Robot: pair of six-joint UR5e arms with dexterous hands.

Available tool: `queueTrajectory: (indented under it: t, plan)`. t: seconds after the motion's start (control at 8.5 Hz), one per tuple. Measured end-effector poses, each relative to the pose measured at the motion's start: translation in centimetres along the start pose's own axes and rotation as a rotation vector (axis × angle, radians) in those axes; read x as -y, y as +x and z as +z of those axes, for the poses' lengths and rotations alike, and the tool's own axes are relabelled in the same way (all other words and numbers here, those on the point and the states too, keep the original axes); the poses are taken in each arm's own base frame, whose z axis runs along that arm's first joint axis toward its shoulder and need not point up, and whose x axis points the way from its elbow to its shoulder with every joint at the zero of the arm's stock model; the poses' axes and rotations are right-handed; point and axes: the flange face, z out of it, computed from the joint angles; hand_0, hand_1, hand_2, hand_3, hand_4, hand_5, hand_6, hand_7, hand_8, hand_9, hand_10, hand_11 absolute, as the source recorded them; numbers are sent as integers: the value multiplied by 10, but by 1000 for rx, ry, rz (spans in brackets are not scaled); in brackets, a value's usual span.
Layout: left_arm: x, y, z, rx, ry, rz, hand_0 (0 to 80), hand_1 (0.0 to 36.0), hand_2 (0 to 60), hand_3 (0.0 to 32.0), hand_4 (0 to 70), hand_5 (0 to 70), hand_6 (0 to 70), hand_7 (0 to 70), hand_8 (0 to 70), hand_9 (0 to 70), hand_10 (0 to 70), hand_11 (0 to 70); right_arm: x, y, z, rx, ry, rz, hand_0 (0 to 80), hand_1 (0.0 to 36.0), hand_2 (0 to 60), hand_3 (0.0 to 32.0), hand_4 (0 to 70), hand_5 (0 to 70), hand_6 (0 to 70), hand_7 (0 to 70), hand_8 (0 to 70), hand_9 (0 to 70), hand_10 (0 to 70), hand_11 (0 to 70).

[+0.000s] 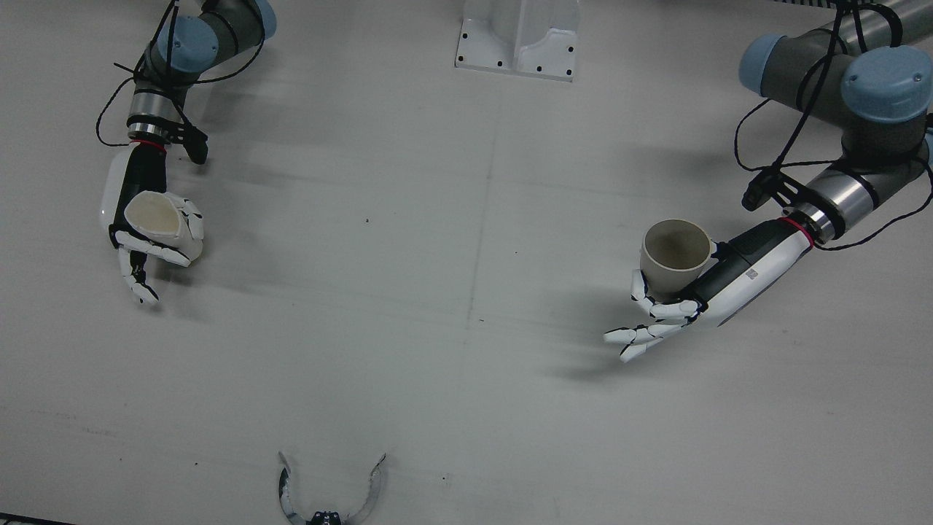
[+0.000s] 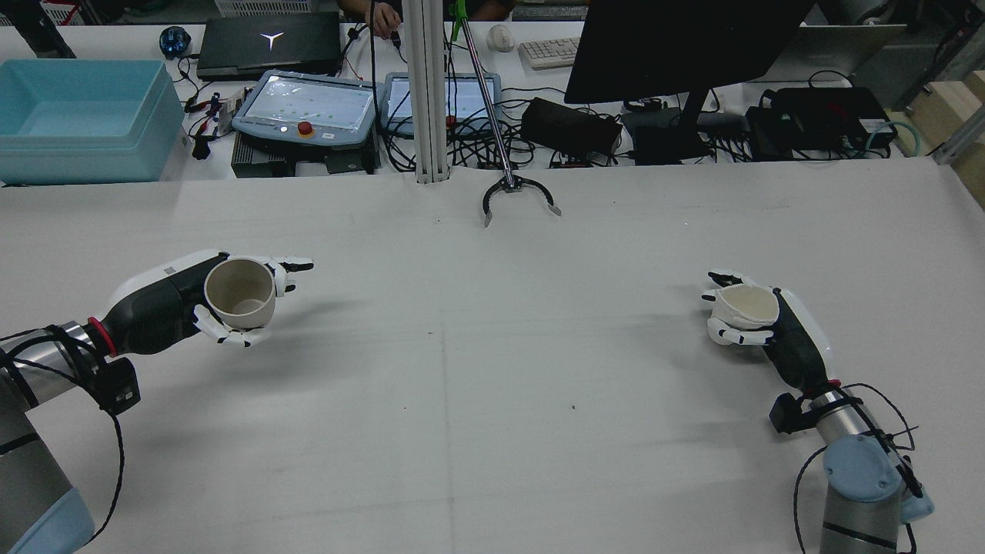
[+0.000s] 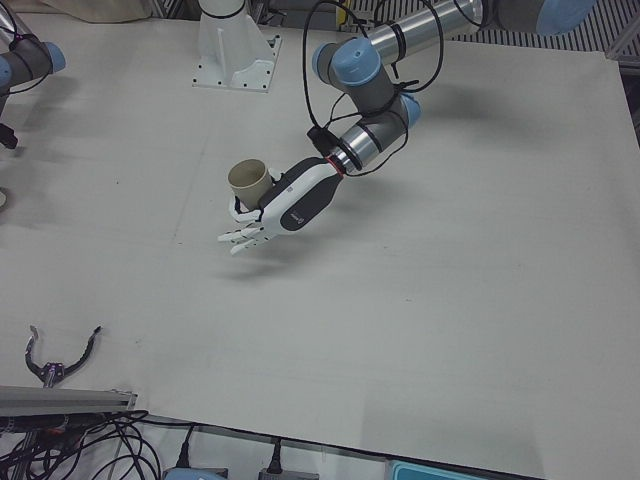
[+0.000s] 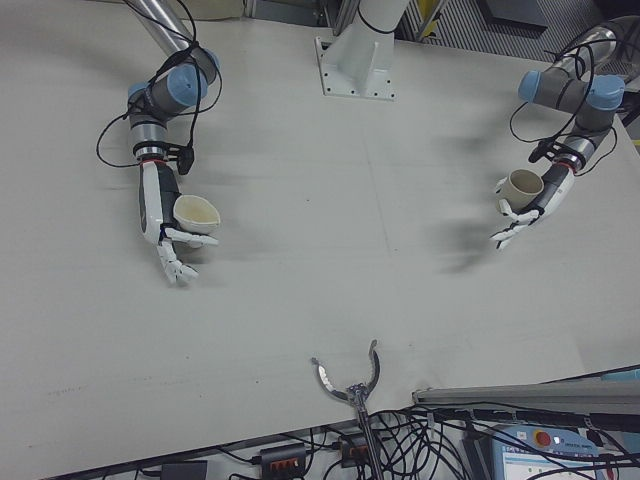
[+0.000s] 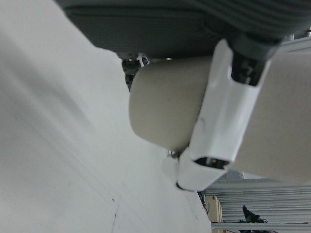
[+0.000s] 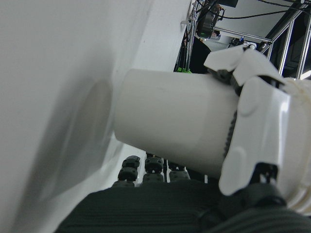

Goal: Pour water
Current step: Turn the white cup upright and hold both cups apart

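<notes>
Left hand (image 1: 700, 299): wrapped around a tan cup (image 1: 676, 254), upright above the bench (image 1: 466, 292).
Right hand (image 1: 157, 233): clasping a white cup (image 1: 154, 219), rim squashed.
Handling: both seem light, thin-walled, crushable; I'd grip mid-wall, gently.
Spacing: cups well apart.

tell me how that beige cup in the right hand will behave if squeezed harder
The beige thin-walled cup in the right hand probably flexes easily: its rim already looks pinched out of round. It seems light, held clear of the white table by a few fingers. The smooth wall might slip when tilted.
</notes>
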Motion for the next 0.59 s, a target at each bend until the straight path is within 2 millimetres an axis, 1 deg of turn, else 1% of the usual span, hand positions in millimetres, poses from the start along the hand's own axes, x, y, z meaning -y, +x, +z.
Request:
queueTrajectory:
  t: [0.12,0.24,0.35,0.47,0.59]
  plan:
    - [8,1,-8,-4,7,2,800,360,600,0,700,700,167,142,85,36,96,168,3,1,-1,-3,0,-1,514,167,130,0,325,69,121,93,101,83,23,44]
    - [11,3,-11,-7,10,3,800,360,600,0,700,700,168,143,85,36,95,168,3,1,-1,-4,-1,0,509,184,52,10,1,71,46,6,12,0,0,0]
    - [12,4,-12,-9,9,3,800,360,600,0,700,700,170,145,85,36,95,168,1,1,-2,-6,-4,0,503,182,35,152,0,59,0,0,0,0,0,0]
    - [12,3,-12,-9,9,3,800,360,600,0,700,700,173,145,87,38,97,170,1,1,-2,-8,-5,-2,499,182,42,230,0,51,0,0,0,0,0,0]
    - [13,2,-12,-7,10,3,800,360,600,0,700,700,174,146,88,38,98,171,0,1,-2,-9,-5,-5,500,187,54,248,0,54,0,0,0,0,0,0]
